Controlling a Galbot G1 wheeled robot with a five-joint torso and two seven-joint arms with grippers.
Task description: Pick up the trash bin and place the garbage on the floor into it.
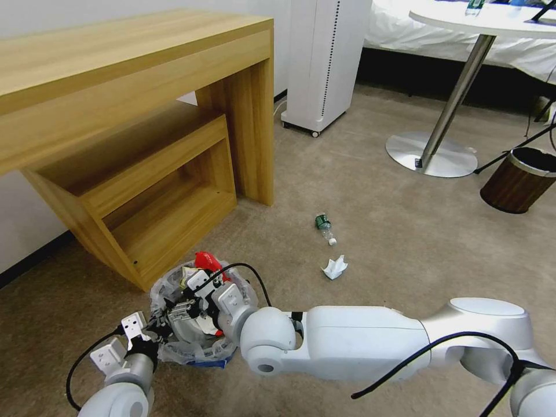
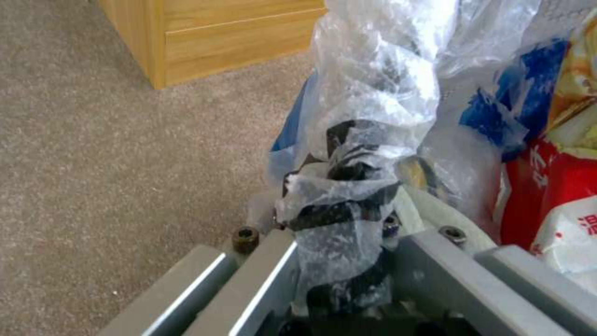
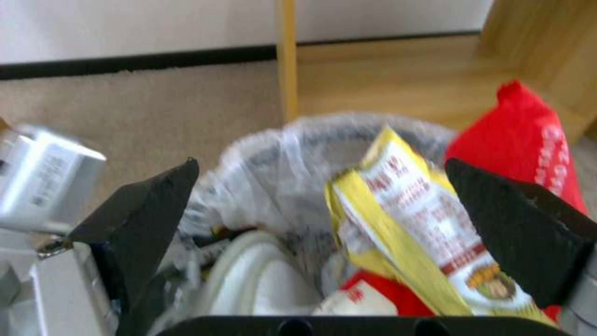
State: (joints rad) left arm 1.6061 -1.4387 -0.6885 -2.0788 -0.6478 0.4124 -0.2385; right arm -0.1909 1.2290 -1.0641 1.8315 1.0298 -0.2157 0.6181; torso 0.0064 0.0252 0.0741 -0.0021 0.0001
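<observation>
Beige carpet (image 1: 376, 208) (littered) beneath wooden desk (image 1: 116, 75).

Left pincer (image 1: 164, 322) clamped closed; right pincer (image 3: 336, 219) spread wide.

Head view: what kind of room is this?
Probably a hotel-style bedroom: a bed with white bedding at the back, a wooden desk by the wall, a round pedestal table, carpet throughout.

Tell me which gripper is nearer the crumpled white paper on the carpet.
Right. The right gripper hangs open over the trash bin, on the side facing the crumpled white paper. The left gripper is clamped on the bin's bagged rim, farther away.
</observation>
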